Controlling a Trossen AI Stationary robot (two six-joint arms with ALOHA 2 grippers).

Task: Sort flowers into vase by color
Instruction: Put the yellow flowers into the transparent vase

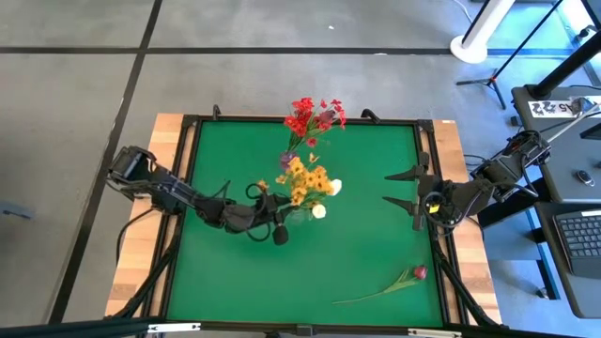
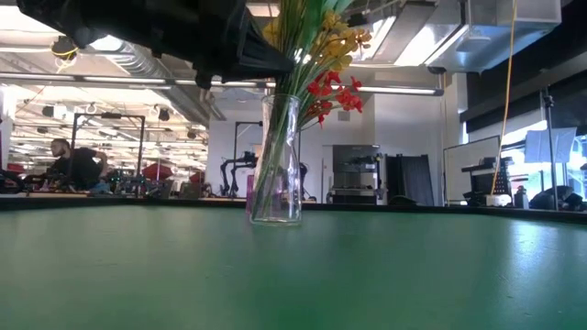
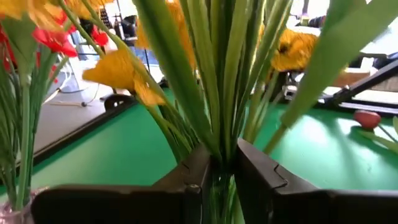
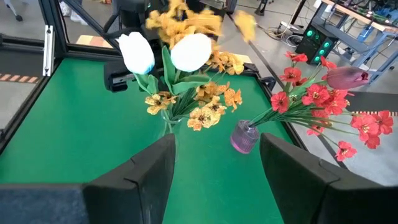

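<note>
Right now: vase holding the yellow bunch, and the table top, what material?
Vase: looks like clear glass or hard plastic; stems and room show through it, with glossy highlights. Can't tell which. Table top: green matte mat, felt or rubber-like; only a soft sheen in the low view.
</note>
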